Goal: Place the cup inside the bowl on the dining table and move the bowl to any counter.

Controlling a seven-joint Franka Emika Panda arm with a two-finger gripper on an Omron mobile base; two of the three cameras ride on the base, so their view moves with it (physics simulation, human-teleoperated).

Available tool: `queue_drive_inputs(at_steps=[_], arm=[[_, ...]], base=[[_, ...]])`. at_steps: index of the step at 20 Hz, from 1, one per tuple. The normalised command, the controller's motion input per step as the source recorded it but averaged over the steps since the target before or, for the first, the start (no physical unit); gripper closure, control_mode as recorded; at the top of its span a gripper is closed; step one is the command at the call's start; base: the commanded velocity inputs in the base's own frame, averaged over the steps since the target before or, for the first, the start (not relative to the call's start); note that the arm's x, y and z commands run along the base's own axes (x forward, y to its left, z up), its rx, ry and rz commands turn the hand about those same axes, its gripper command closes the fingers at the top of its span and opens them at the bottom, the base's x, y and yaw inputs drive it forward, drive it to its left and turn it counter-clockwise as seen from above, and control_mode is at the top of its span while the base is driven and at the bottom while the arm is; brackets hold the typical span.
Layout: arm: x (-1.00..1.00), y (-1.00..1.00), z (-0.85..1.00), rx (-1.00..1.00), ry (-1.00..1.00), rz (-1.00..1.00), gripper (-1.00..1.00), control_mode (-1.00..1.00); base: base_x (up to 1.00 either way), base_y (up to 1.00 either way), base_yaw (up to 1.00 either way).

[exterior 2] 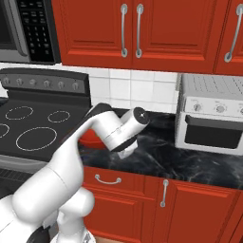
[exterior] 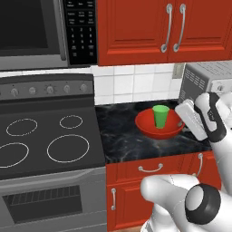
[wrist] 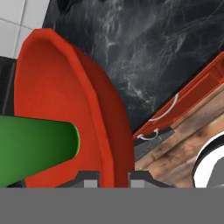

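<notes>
There was one red bowl [exterior: 159, 125] and one green cup [exterior: 160, 116], the cup standing inside the bowl on the one short black marble counter [exterior: 131, 140]. Left of the counter stood one stove [exterior: 47, 136] with four ringed burners and a far row of five knobs. One microwave [exterior: 31, 31] hung above it. At the far right sat one toaster oven [exterior 2: 211, 114] with three knobs showing. Two upper cabinet doors [exterior: 136, 29] carried two upright silver handles side by side. Below the counter, one drawer handle [exterior 2: 107, 180] and one upright door handle [exterior 2: 164, 192] showed in the right base view.
</notes>
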Motion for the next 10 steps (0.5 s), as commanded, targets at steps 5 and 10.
queue_drive_inputs(at_steps=[5,10], arm=[[0.2,0.18,-0.02,0.0,0.0,-0.09,1.0,-1.0],[0.12,0.12,0.0,0.0,0.0,-0.05,1.0,-1.0]], base=[[0.0,0.0,0.0],[0.0,0.0,0.0]])
